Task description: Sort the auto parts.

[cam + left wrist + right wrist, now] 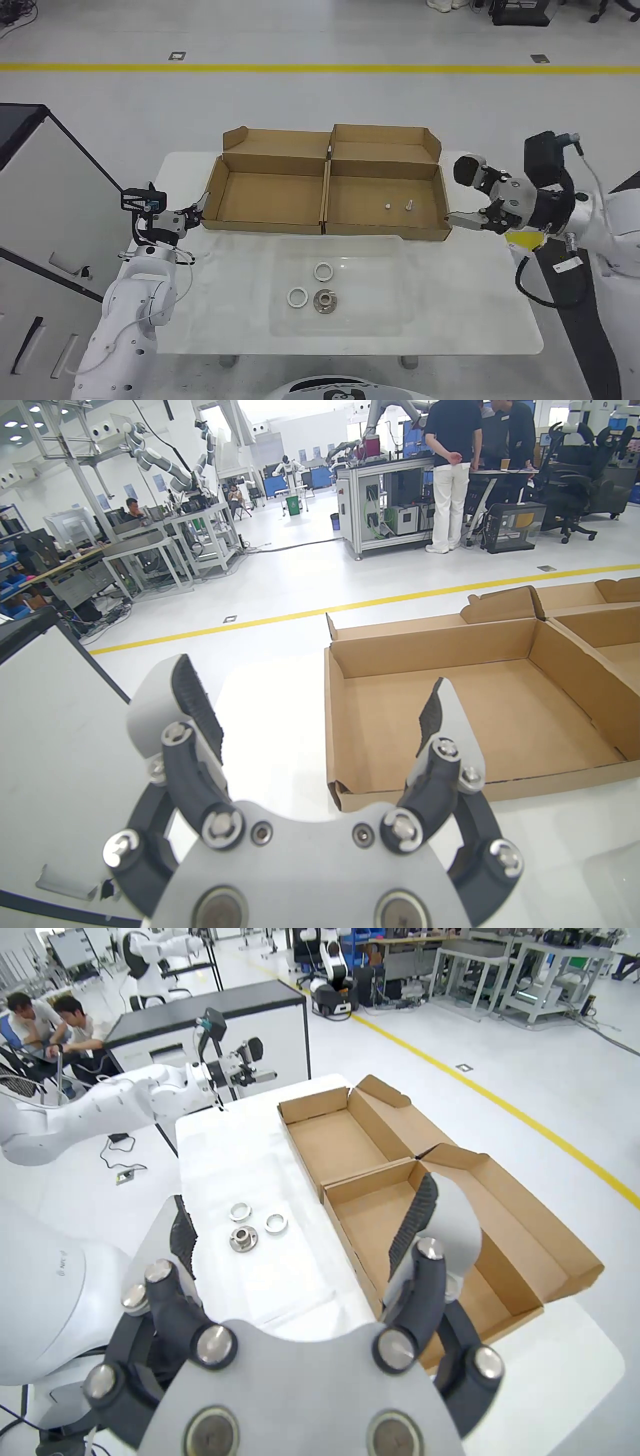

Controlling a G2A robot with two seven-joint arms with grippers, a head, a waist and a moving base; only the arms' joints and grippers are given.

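Two silver rings (324, 271) (298, 297) and a flanged hub (324, 299) lie on a clear sheet at the table's front middle; the right wrist view shows the rings (240, 1212) (276, 1223) and the hub (243, 1238) too. Behind them stand two open cardboard boxes. The left box (270, 200) (475, 710) is empty. The right box (365, 200) (370, 1223) holds two small metal parts (388, 205) (408, 205). My left gripper (197, 212) (310, 680) hangs open beside the left box's outer wall. My right gripper (465, 195) (300, 1198) is open and empty, just off the right box's outer end.
The white table (480, 300) has free room in front of the boxes and along its right side. The box lids (385, 145) fold back toward the far edge. A dark-topped cabinet (30, 180) stands left of the table.
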